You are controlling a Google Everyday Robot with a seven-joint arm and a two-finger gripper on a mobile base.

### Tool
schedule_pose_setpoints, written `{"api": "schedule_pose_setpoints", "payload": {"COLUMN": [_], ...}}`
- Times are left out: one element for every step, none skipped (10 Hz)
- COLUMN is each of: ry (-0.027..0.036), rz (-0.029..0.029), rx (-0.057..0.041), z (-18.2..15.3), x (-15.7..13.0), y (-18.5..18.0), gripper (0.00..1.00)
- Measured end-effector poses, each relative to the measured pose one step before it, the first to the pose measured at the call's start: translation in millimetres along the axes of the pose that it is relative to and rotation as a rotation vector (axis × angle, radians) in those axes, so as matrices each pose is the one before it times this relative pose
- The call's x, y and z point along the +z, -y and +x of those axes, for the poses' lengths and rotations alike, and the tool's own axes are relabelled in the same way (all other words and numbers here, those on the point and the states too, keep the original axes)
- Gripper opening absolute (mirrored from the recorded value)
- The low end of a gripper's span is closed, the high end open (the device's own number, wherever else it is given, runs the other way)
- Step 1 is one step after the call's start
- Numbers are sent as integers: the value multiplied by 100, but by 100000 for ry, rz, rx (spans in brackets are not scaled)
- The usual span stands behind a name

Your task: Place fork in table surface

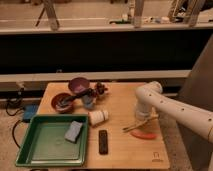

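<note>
The fork is a thin pale yellowish stick, lying slanted just above or on the light-brown wooden table surface at its right side. My gripper is at the end of the white arm, right at the fork's upper right end. An orange-red elongated item lies just below the fork. A small dark logo mark sits near the table's front right corner.
A green tray with a blue-grey sponge stands at the front left. A black remote and a white cup lie mid-table. Purple and red bowls sit at the back left.
</note>
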Motion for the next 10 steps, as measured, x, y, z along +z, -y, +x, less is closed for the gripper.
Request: {"api": "schedule_pose_setpoints", "payload": {"ry": [-3, 713, 683, 120, 349, 1139, 770, 474, 303, 44], "rz": [639, 961, 302, -56, 732, 514, -174, -215, -557, -329], "rx": [3826, 3427, 4541, 1281, -164, -60, 42, 245, 219, 44], "z": [373, 517, 485, 103, -159, -239, 10, 44, 11, 8], "x": [98, 5, 12, -12, -51, 96, 151, 128, 230, 151], "y": [-194, -186, -334, -126, 126, 180, -79, -120, -155, -57], "gripper": [1, 2, 9, 18, 28, 40, 50, 59, 71, 78]}}
